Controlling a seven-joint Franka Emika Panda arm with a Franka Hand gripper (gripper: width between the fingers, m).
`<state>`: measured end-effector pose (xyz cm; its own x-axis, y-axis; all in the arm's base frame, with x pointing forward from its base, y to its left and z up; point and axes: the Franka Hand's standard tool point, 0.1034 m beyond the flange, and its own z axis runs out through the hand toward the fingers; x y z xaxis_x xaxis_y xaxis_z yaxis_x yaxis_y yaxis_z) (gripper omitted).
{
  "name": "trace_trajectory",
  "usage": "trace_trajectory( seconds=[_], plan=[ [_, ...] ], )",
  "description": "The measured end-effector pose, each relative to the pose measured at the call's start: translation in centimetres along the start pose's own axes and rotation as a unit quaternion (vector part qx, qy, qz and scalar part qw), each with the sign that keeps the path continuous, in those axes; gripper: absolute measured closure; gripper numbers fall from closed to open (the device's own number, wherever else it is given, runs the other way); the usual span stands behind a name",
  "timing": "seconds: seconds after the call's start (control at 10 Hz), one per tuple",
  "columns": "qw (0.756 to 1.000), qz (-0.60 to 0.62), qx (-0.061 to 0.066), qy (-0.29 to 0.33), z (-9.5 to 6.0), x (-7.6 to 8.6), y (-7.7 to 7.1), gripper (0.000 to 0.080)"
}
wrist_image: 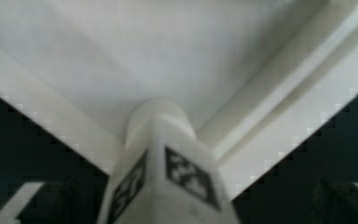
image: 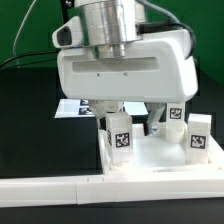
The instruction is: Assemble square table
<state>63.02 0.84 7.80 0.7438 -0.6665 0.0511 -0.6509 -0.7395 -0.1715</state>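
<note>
The white square tabletop (image: 155,158) lies flat on the black table, rim up. Three stubby white legs with black-and-white tags stand upright on it: one (image: 120,138) at the corner nearest the exterior view's left, one (image: 178,114) further back, and one (image: 200,137) on the exterior view's right. My gripper (image: 128,118) hangs straight down over the left leg. In the wrist view that leg (wrist_image: 167,170) rises between my fingertips, with dark gaps on both sides, so the gripper (wrist_image: 190,208) is open around it and holds nothing. The tabletop (wrist_image: 176,50) fills the background.
A long white rail (image: 55,195) runs along the front, close to the tabletop's near edge. The marker board (image: 72,107) lies behind the tabletop on the exterior view's left. A green wall stands at the back.
</note>
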Motion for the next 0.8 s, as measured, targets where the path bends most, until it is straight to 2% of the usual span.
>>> trace_trajectory(
  seconds=[0.1, 0.3, 0.4, 0.5, 0.6, 0.7, 0.8],
  plan=[
    [1.000, -0.006, 0.000, 0.000, 0.07, 0.13, 0.22, 0.0152],
    [0.995, -0.097, -0.003, 0.001, 0.06, 0.29, 0.41, 0.0151],
    [0.978, -0.208, -0.007, -0.002, -0.04, 0.41, 0.48, 0.0151],
    [0.950, -0.313, -0.010, -0.008, -0.27, 0.66, 0.45, 0.0151],
    [0.940, -0.341, -0.009, -0.014, -0.16, 0.51, 0.46, 0.0151],
    [0.948, -0.319, -0.010, -0.014, -0.11, 0.52, 0.48, 0.0151],
    [0.949, -0.313, -0.010, -0.014, -0.11, 0.53, 0.50, 0.0264]
  ],
)
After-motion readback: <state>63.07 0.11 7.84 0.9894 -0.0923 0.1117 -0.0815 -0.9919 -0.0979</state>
